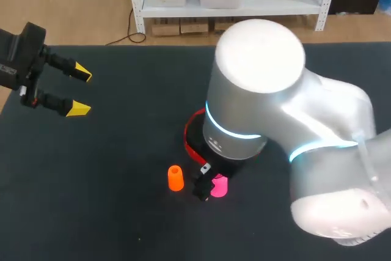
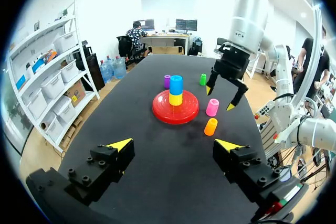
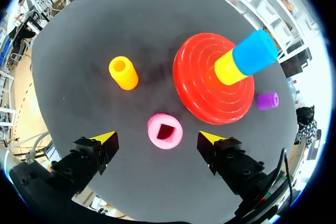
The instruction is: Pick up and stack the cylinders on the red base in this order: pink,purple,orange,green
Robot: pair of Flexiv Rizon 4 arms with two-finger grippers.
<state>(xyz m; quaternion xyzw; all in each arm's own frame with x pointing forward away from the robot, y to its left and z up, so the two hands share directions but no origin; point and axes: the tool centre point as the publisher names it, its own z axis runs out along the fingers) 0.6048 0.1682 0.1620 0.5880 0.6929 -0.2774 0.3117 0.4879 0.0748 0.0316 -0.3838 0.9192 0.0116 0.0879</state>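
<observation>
The pink cylinder (image 3: 165, 130) stands upright on the black table, just ahead of my open right gripper (image 3: 157, 137), whose fingers are spread wide to either side of it without touching. The left wrist view shows the right gripper (image 2: 220, 98) hovering over the pink cylinder (image 2: 212, 107). The red base (image 2: 176, 107) carries a yellow cylinder (image 2: 176, 98) with a blue cylinder (image 2: 176, 84) on top. An orange cylinder (image 2: 210, 126) stands near the pink one. Purple (image 2: 167, 81) and green (image 2: 202, 79) cylinders stand beyond the base. My left gripper (image 1: 80, 91) is open at the table's far left, empty.
In the head view my right arm (image 1: 263, 108) covers most of the red base (image 1: 192, 132) and hides the purple and green cylinders. The orange cylinder (image 1: 175, 178) and pink cylinder (image 1: 219, 186) stand in front of it.
</observation>
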